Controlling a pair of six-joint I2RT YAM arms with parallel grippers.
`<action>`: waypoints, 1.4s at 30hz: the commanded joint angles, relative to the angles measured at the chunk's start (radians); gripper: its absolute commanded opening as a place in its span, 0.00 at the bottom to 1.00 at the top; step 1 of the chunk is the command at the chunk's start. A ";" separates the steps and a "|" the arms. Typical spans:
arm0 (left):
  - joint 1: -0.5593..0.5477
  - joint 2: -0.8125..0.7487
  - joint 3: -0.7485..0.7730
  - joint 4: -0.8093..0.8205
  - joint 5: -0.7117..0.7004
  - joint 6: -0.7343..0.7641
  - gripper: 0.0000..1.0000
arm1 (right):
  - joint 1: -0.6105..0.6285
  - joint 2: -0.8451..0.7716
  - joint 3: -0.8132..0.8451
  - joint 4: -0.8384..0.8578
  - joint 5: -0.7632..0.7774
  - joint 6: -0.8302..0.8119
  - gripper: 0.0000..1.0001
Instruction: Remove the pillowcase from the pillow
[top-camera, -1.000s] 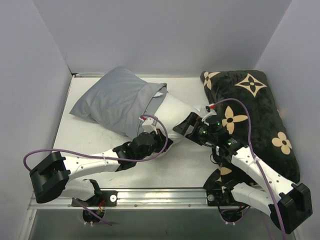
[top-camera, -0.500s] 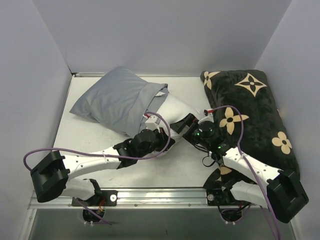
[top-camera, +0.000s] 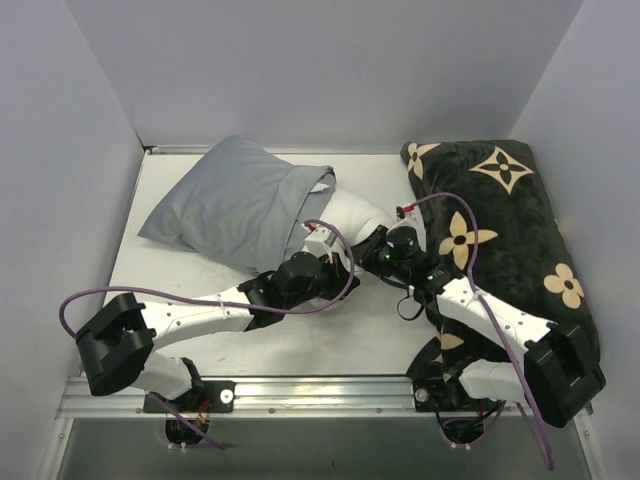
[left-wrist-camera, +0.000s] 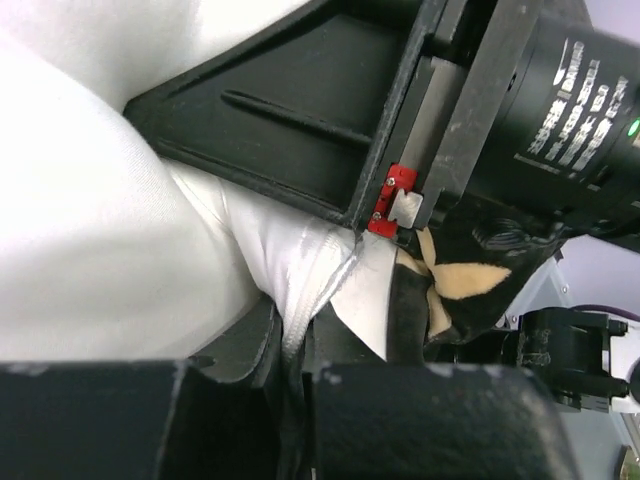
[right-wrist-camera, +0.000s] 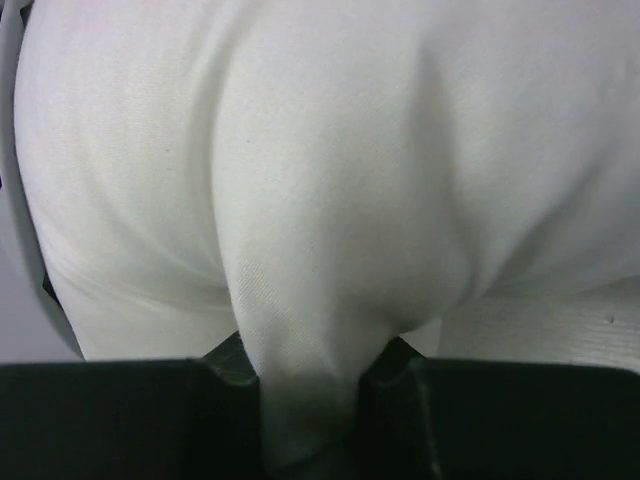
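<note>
The grey pillowcase lies at the back left of the table, its open end facing right. Out of that opening bulges the white pillow. My left gripper is at the pillow's near corner, shut on its white seam. From the right, my right gripper presses against the same end. In the right wrist view its jaws are shut on a pinched fold of the pillow. The two grippers nearly touch; the right one's black body fills the left wrist view.
A black plush cushion with tan flower motifs lies along the right side, partly under the right arm. White tabletop shows in front of the grippers. Grey walls close in the left, back and right.
The right arm has swung left onto the pillow's exposed end and its jaws have shut on a fold. The left gripper has shifted slightly right and back, still gripping the seam.
</note>
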 joint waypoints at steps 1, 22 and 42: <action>-0.096 -0.047 0.111 0.259 0.453 -0.040 0.00 | 0.003 0.022 0.133 0.018 0.080 -0.059 0.00; -0.023 -0.311 0.347 -0.508 -0.626 0.283 0.71 | -0.068 -0.137 0.257 -0.291 -0.001 -0.318 0.00; 0.180 -0.179 0.314 -0.451 -0.444 0.408 0.82 | -0.069 -0.133 0.362 -0.370 -0.044 -0.343 0.00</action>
